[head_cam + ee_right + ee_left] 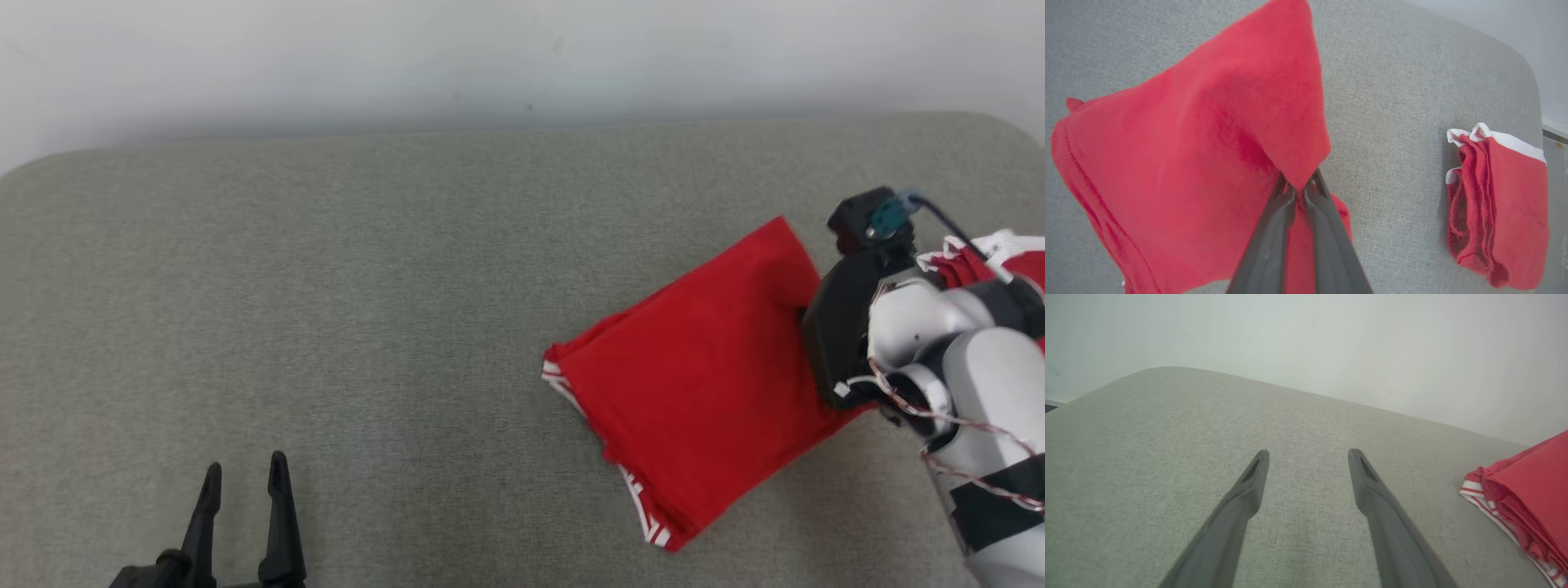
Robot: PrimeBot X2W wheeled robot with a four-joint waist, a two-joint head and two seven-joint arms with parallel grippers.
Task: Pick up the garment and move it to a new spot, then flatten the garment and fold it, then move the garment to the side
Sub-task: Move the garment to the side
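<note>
Left end effector (245,465): fingers spread, holding nothing, low over bare cushion (408,286) and well apart from the work. It plays no part in this step and does not block it.

Garment (702,384): red with white-striped trim, folded into a rough rectangle. It lies on the cushion directly ahead of the right end effector, with its near edge drawn up into a peak at the fingertips.

Right end effector (1300,190): fingers pressed together, pinching that raised edge. The step in hand appears to be the last one, moving the folded garment aside. Whether the pinch takes every layer or just the top ones cannot be told. The move is best made low and slow, so that the lower layers trail flat instead of spilling open. If the fold starts to peel, set it down and grip deeper.

Second garment (1498,204): also red, white-edged, already folded. It lies on the cushion to the right of the right end effector, apart from the held piece. It sits where the move is likely headed, so release just beside it, not on it. The cushion's rounded edge lies close beyond it.
</note>
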